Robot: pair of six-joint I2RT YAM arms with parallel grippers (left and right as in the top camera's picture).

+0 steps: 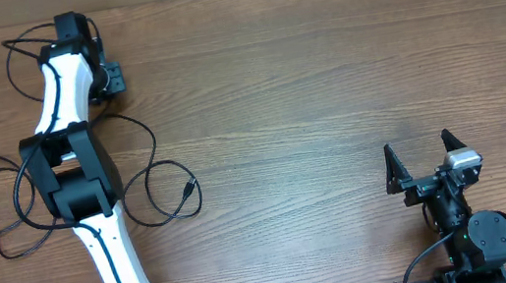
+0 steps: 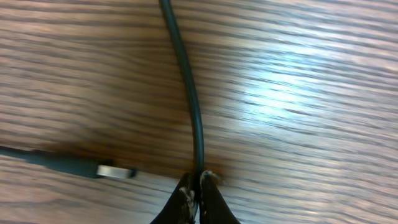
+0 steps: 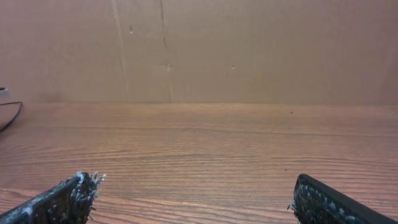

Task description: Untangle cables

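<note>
left claw (image 2: 199, 179): clamped on a cable (image 2: 193, 93), plug (image 2: 115, 170) lying beside | right claw (image 1: 418, 146): apart, empty | cables (image 1: 186, 185): loose loops on bench (image 1: 323, 72) beside left arm (image 1: 79, 176)

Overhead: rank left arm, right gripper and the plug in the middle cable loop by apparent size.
1. left arm, by far the largest, though its gripper is down at the table.
2. right gripper.
3. plug, tiny.

Wood-grain table (image 1: 323, 72) before a plain brown wall (image 3: 249, 50)
</note>
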